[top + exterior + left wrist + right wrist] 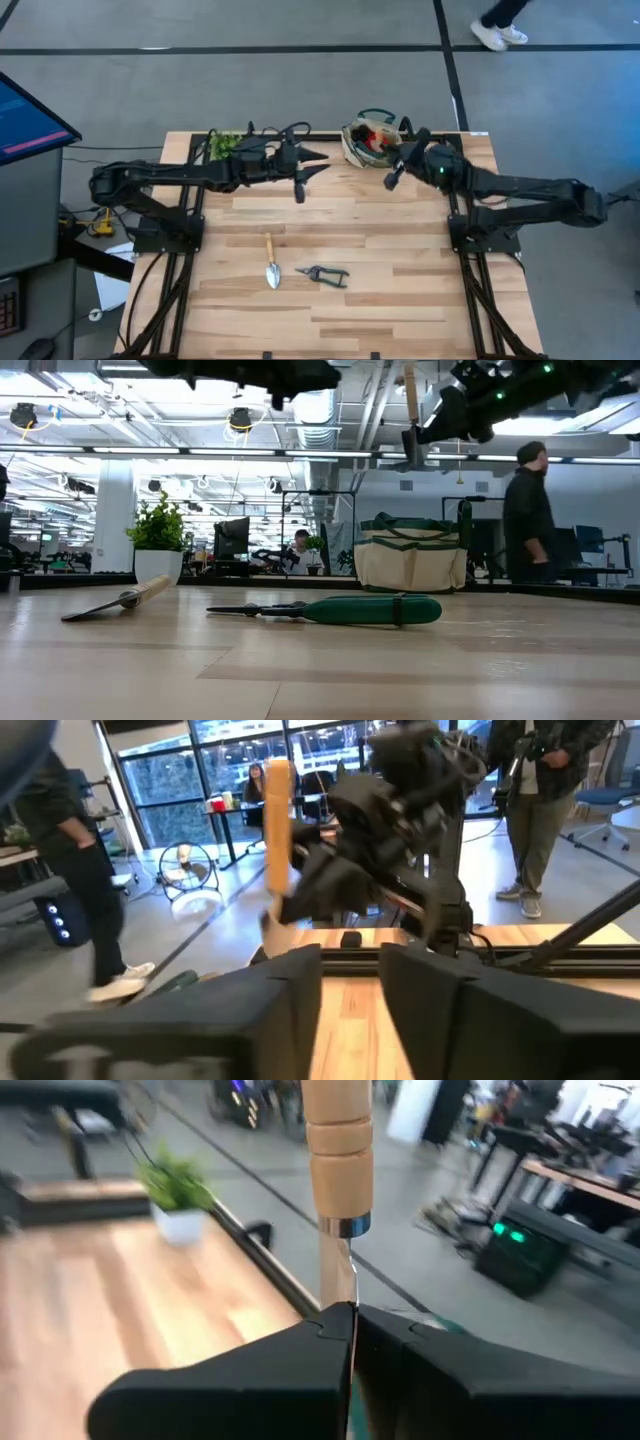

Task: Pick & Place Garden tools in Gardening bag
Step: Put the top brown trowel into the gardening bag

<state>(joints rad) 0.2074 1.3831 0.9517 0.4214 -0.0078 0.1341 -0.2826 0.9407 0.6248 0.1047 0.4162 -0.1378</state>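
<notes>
The right gripper (350,1325) is clenched on the thin metal neck of a wooden-handled trowel (335,1140), holding it in the air next to the gardening bag (370,138) at the far edge of the worktop (400,290). The left gripper (312,163) hovers at the far edge near the potted plant (225,143); its fingers are slightly apart and empty. Another trowel (271,262) and green-handled pruners (322,273) lie side by side on the near part of the worktop

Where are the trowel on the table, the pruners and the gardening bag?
trowel (270,262), high view, where handle meets blade.
pruners (322,274), high view, near the pivot.
gardening bag (411,562), low view, front fabric wall.
</notes>
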